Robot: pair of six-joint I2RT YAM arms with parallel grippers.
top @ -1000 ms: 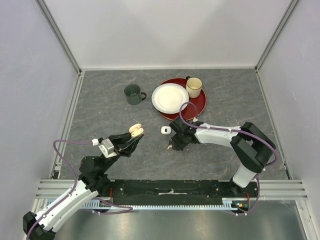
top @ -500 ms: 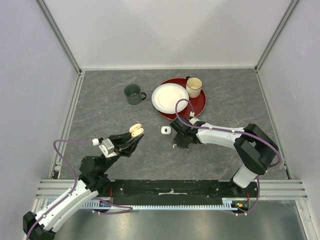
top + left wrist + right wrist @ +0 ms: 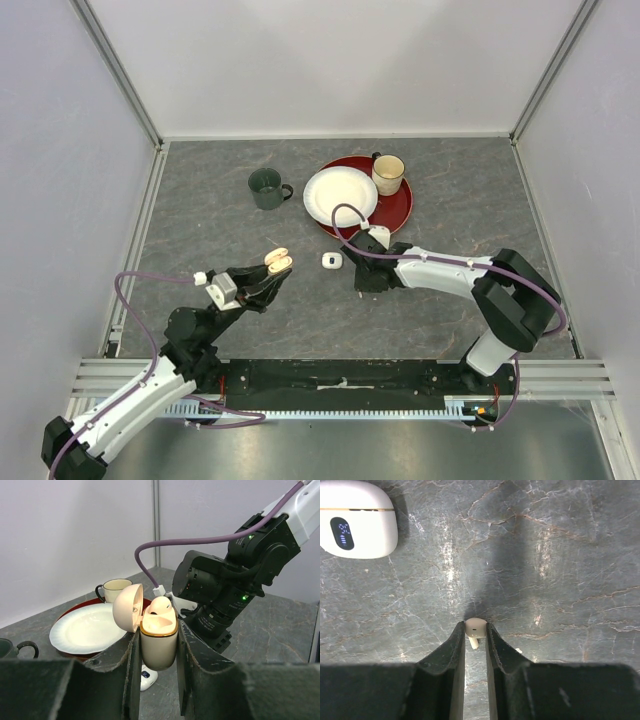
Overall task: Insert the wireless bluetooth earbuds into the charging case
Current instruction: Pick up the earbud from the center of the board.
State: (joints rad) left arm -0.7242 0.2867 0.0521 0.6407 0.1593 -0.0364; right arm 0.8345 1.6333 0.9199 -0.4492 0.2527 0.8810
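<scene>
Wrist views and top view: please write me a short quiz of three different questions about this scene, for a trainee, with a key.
1. True or false: the left gripper is shut on the open peach egg-shaped charging case.
2. What does the right gripper pinch? A: white ceramic plate. B: small pale plastic earbud. C: dark green mug.
3. Is the white rounded case with the lit display, lying on the grey table, open or closed?
Key: 1 true; 2 B; 3 closed.

Open peach charging case [image 3: 158,647] stands upright with 1 earbud [image 3: 161,606] inside; another earbud [image 3: 475,628] sits between right fingers [image 3: 451,652].
</scene>
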